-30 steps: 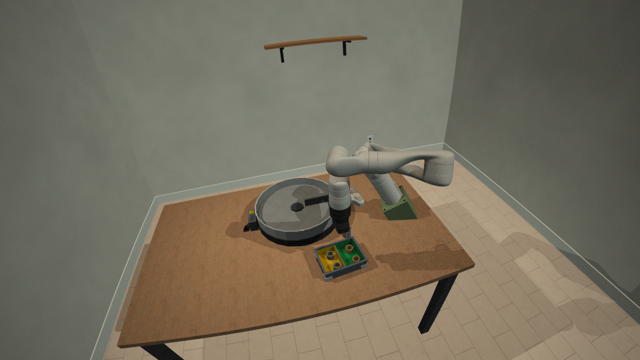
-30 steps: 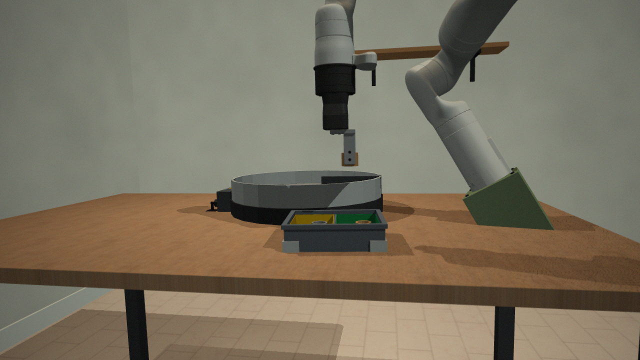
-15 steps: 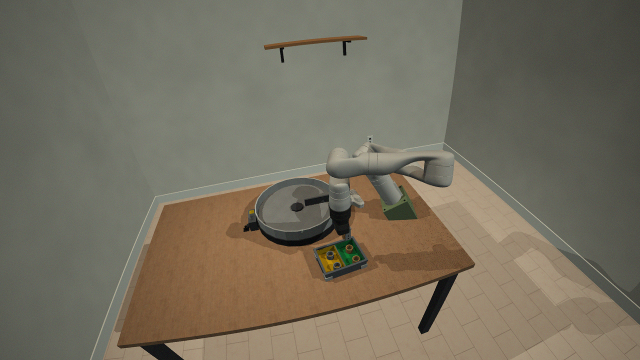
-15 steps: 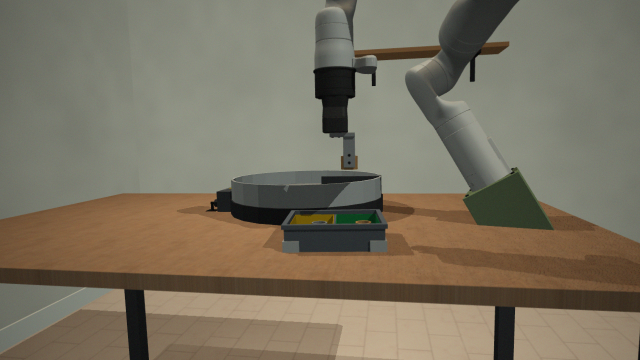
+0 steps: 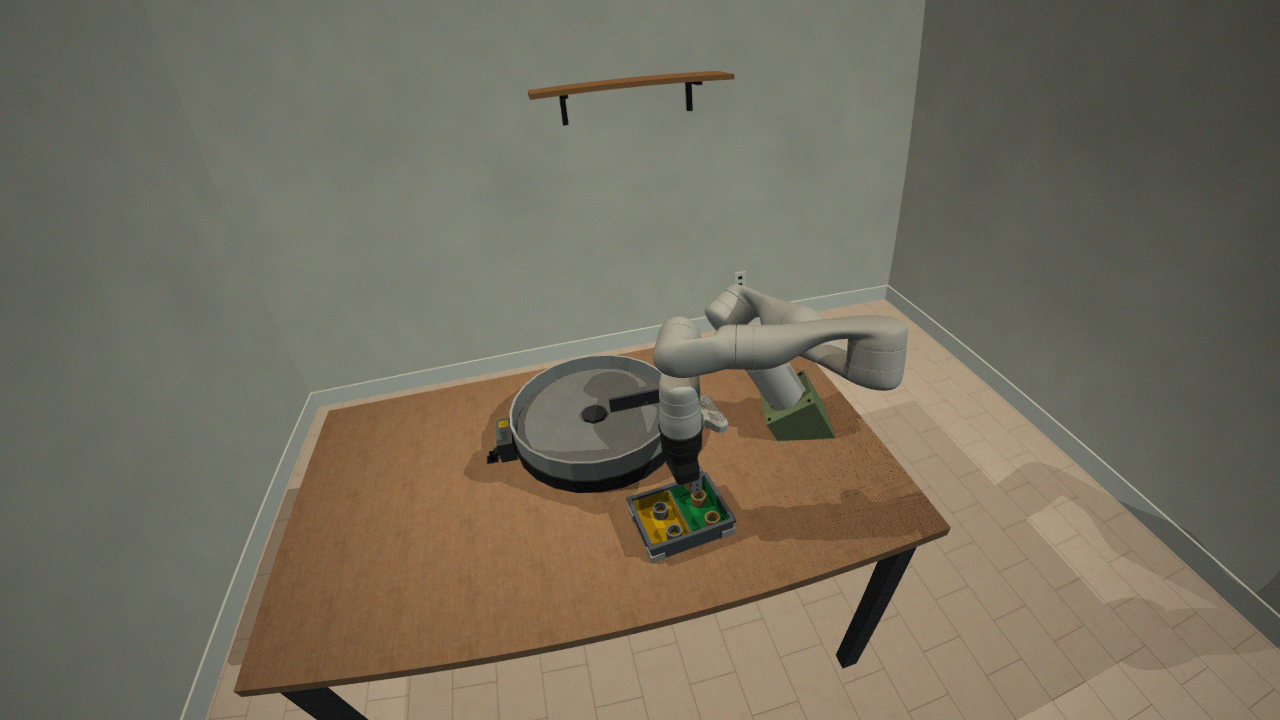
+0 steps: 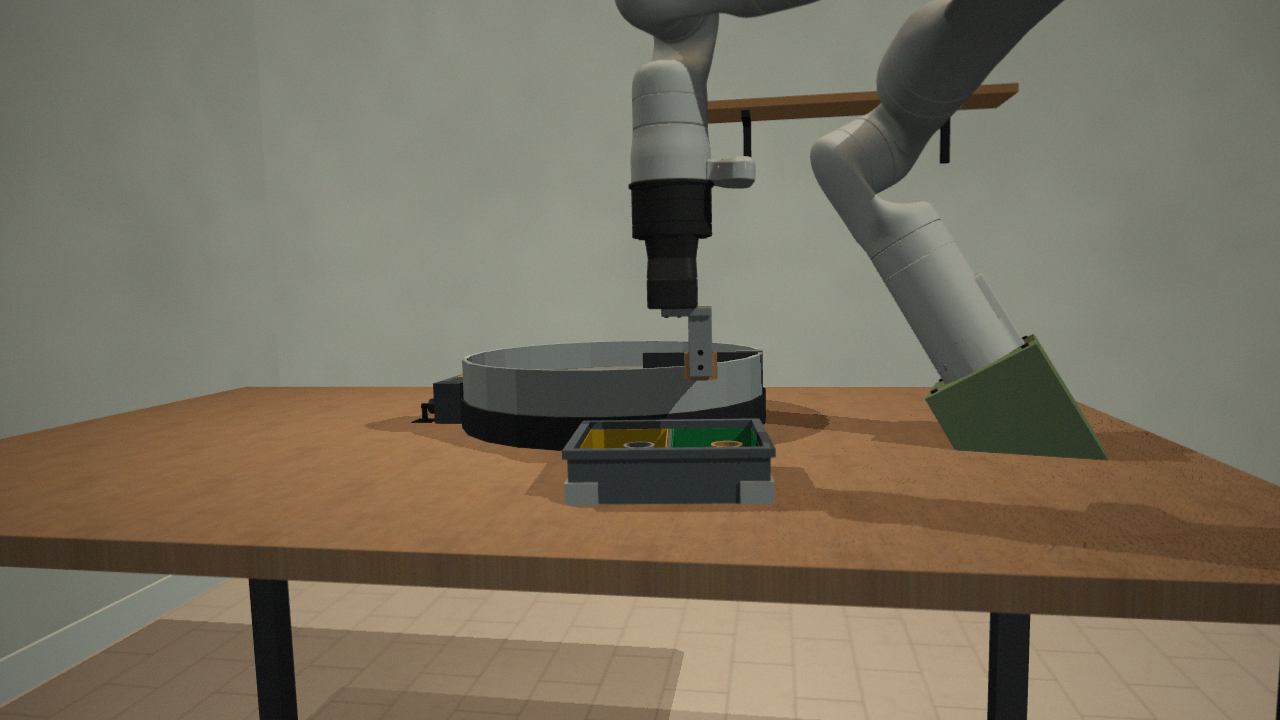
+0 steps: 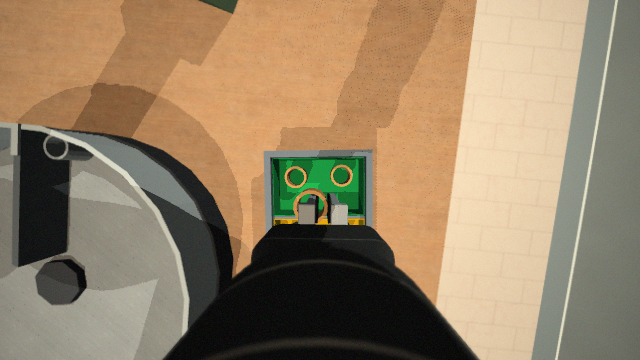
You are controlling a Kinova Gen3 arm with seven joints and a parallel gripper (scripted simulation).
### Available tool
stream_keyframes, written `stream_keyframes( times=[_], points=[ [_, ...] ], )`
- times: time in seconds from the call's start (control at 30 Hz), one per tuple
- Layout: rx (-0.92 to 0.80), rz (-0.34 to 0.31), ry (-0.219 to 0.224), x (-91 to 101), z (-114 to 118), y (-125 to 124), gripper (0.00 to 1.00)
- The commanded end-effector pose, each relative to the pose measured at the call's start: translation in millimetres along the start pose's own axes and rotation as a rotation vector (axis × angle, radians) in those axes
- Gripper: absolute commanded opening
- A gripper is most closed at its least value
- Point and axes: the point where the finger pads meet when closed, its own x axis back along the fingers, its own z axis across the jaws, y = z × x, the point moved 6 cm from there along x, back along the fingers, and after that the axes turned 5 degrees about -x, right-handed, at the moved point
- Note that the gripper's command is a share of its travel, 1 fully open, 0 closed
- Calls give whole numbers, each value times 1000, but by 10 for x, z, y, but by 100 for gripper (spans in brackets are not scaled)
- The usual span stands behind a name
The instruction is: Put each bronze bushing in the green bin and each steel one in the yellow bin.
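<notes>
Here, a brown wooden table (image 5: pixel 429 573) (image 6: pixel 358 501) (image 7: pixel 280 75) spans the top view's lower half, before grey-green walls. Above the green bin (image 5: pixel 716 507) (image 6: pixel 693 436) (image 7: pixel 320 187), at lower centre, the black pincer (image 6: pixel 700 365) (image 7: pixel 322 203) pinches a bronze ring-shaped metal bushing (image 6: pixel 687 366) (image 7: pixel 296 199), its long axis roughly upright. In the exterior view a finger covers the bushing's middle; the wrist view's lower edge cuts off the gripper body.

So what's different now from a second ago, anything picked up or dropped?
The gripper moved down toward the green bin, carrying its bronze bushing. Nothing was newly grasped or let go. The green bin, yellow bin and turntable stayed put.
</notes>
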Motion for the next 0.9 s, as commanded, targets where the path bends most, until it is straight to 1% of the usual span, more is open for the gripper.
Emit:
stream_keyframes(
  times=[0.0, 0.13, 0.23, 0.4, 0.73, 0.87],
  points=[
    [-1, -1, -2, -51, -5, 4, 0],
    [-1, -1, -2, -237, -5, 4, 0],
    [-1, -1, -2, -237, -5, 4, 0],
    [-1, -1, -2, -469, -5, 4, 0],
    [-1, -1, -2, -469, -5, 4, 0],
    [-1, -1, -2, -517, -3, 3, 0]
  ],
)
